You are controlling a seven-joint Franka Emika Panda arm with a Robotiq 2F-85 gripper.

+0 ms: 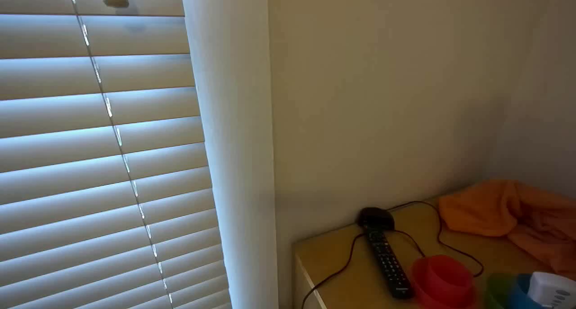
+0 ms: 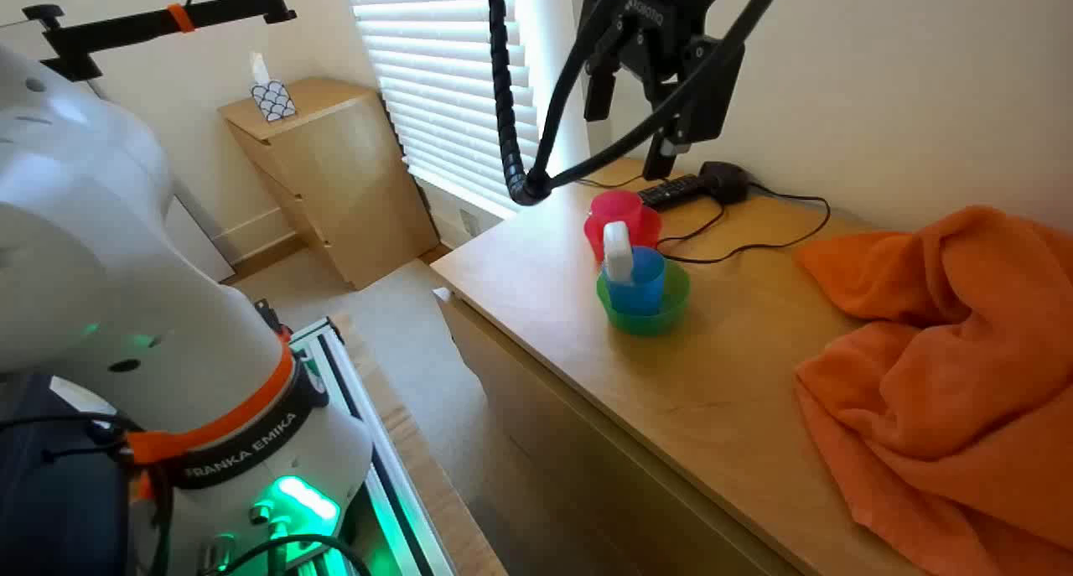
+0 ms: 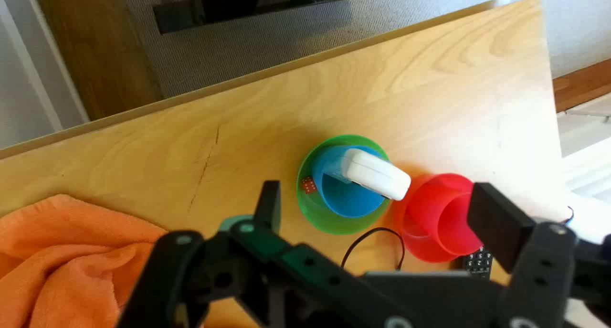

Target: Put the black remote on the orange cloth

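A: Step in hand?

B: The reach, I'd judge; no grasp yet. Black metal two-finger pincer [image 2: 629, 142] hangs above the pale rectangular wooden table [image 2: 536, 266], fingers spread wide, nothing between them.

A: Target?

B: Long black plastic remote [image 1: 389, 261], near the corner where wall edge meets window-side edge, roughly parallel to the latter. Upper end meets a rounded black object [image 1: 380, 218]; touching or resting on it, can't tell. Round red plastic bowl [image 1: 420, 288] just beside the lower end.

A: Destination?

B: Rumpled soft orange cloth [image 2: 947, 375], near the wall edge, well away from the window-side edge.

A: Next move calls for what?

B: Shift toward that wall-and-window corner, I'd say, clear of the bowl. Descend with a finger either side of the remote's narrow width, then close. Thin black cable [image 3: 382, 229] could snag; best kept out of the grip. After that, lift and carry along the wall edge to the cloth.
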